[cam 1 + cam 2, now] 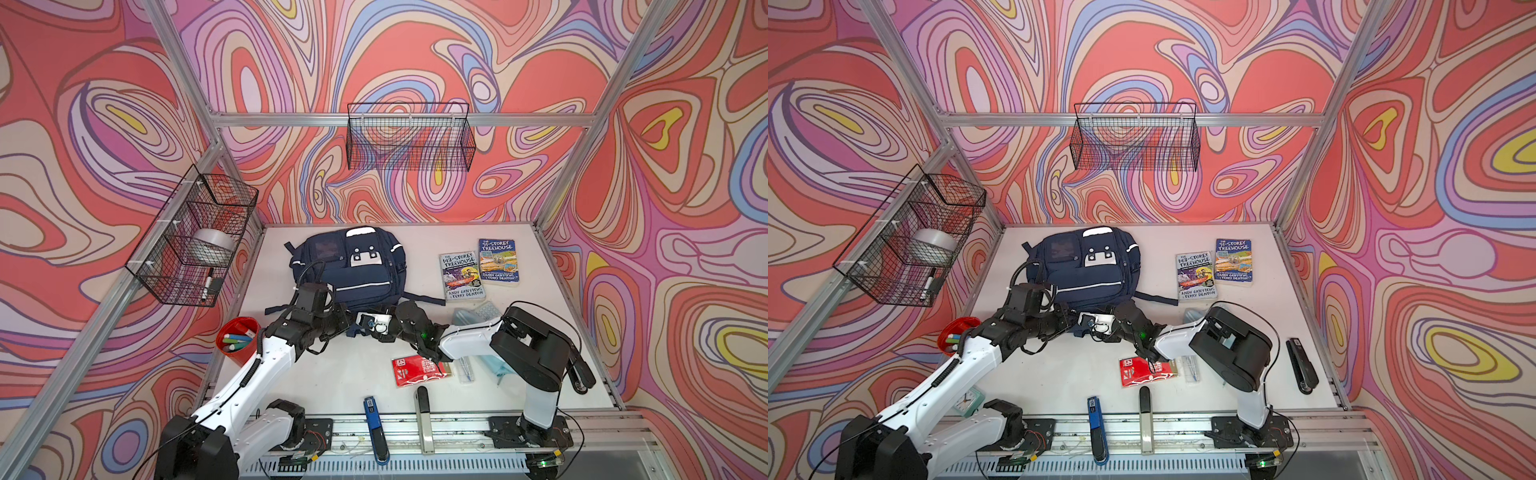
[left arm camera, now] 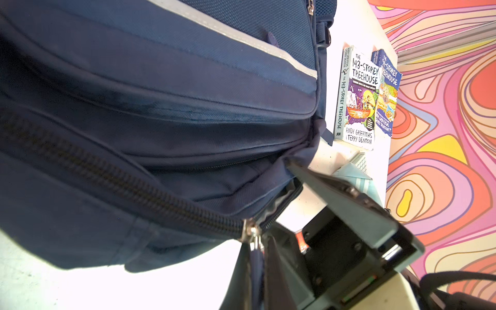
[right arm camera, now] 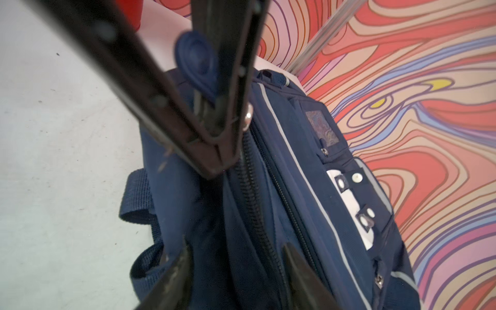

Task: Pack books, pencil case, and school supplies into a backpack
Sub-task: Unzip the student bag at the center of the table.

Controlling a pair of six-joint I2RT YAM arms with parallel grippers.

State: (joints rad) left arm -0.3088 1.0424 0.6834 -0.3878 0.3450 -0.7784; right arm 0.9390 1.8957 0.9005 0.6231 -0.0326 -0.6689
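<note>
Your left gripper (image 3: 214,161) pinches the zip pull (image 3: 196,67); right gripper's (image 3: 236,255) hold unclear. Soft backpack (image 1: 332,266) sags: brace its six-o'clock hem.

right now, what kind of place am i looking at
Probably a robot lab test cell, not a classroom: an aluminium frame with printed swirl walls, a left arm and right arm bolted to a rail at a white table, and a staged backpack.

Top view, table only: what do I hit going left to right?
In a top view: red plastic cup of markers → large navy blue fabric backpack → greyish paperback "143-Storey Treehouse" book → blue and orange paperback "91-Storey Treehouse" book. Flat red packet left out: it overlaps its neighbours.
</note>
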